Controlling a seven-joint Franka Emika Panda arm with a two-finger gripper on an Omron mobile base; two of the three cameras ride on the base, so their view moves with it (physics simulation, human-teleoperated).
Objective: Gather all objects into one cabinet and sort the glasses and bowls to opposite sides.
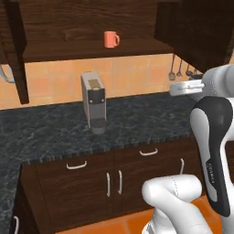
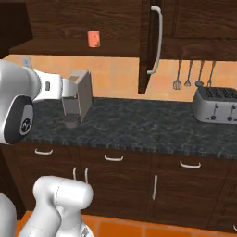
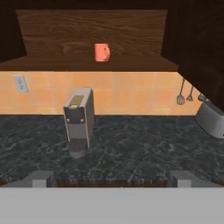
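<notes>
The gripper [image 3: 109, 177], fingers spread and empty, faces the salmon-orange mug [image 3: 102, 52] well ahead, above a coffee machine [image 3: 79, 118].

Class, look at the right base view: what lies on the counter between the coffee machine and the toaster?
Nothing. Between the coffee machine and the toaster, the dark speckled counter is bare. Utensils hang on the wall above it, not on the counter.
</notes>
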